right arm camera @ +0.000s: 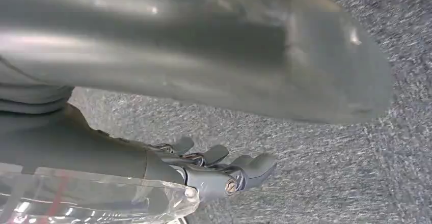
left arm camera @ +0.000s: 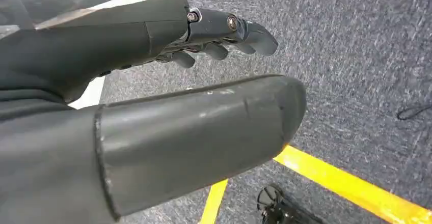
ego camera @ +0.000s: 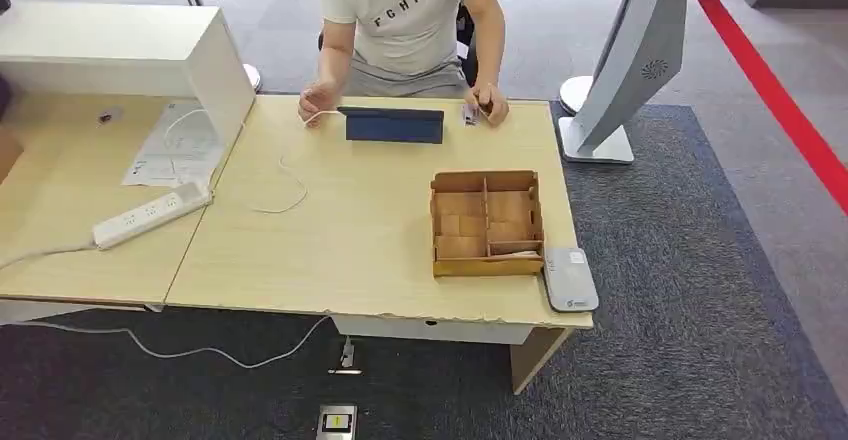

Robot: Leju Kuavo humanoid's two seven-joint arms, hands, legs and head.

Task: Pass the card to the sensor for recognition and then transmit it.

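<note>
A wooden box [ego camera: 487, 266] with several compartments stands on the right part of the table [ego camera: 340, 250]. A pale flat piece that looks like a card [ego camera: 513, 251] lies in its near right compartment. Beside the box, at the table's near right corner, lies the flat grey sensor [ego camera: 570, 279]. My left hand [left arm camera: 168, 46] hangs over grey carpet with its thumb and fingers apart, holding nothing. My right hand [right arm camera: 127, 152] hangs the same way over the carpet, fingers spread and empty.
A person [ego camera: 410, 20] sits at the table's far side, hands resting by a dark tablet [ego camera: 394, 125]. A white cable [ego camera: 290, 185] and a power strip [ego camera: 150, 215] lie to the left. A white kiosk stand [ego camera: 630, 60] rises at the right.
</note>
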